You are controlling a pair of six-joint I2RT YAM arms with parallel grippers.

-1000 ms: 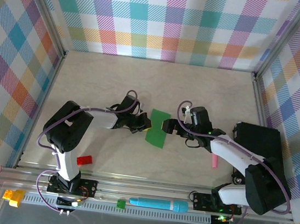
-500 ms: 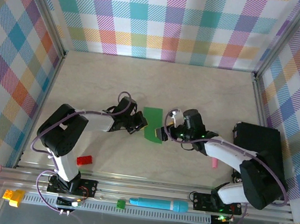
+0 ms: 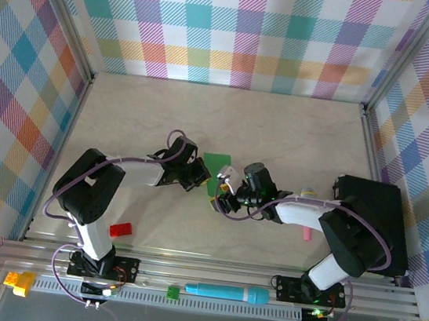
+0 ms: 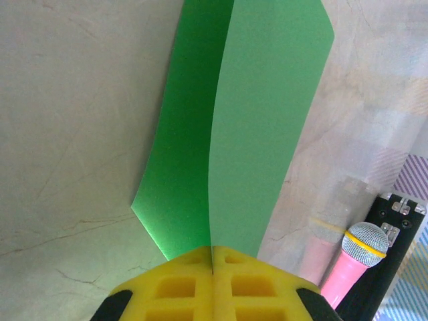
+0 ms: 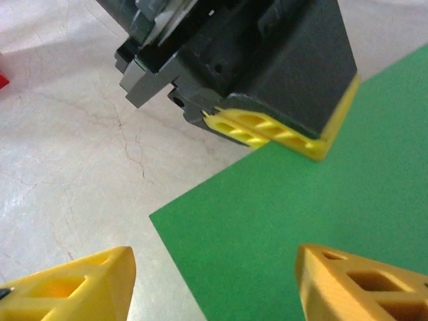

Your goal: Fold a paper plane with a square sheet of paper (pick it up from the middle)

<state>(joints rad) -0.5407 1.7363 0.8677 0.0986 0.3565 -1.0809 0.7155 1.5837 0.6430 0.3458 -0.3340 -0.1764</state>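
Note:
The square sheet of paper [image 3: 218, 163] is bright green and lies mid-table, bent along one lengthwise crease. In the left wrist view the sheet [image 4: 261, 114] rises as two flaps from my left gripper [image 4: 212, 257], whose yellow fingers are shut on its near edge. My left gripper [image 3: 202, 179] sits at the sheet's left side. From the right, my right gripper [image 3: 222, 195] stands open low over the sheet's near corner. In the right wrist view that corner [image 5: 287, 214] lies between the fingertips of the right gripper [image 5: 214, 271], with the left gripper's yellow fingers [image 5: 281, 130] just beyond.
A pink microphone [image 3: 307, 234] lies to the right, next to a black box [image 3: 370, 209]. A red block [image 3: 120, 230] rests at the front left. On the front rail are a teal marker [image 3: 227, 292], a small green block [image 3: 173, 291] and a yellow block [image 3: 18, 282].
My right gripper has moved left and nearer to the sheet's corner, and its jaws have narrowed. The left gripper has shifted slightly left with the sheet still in it.

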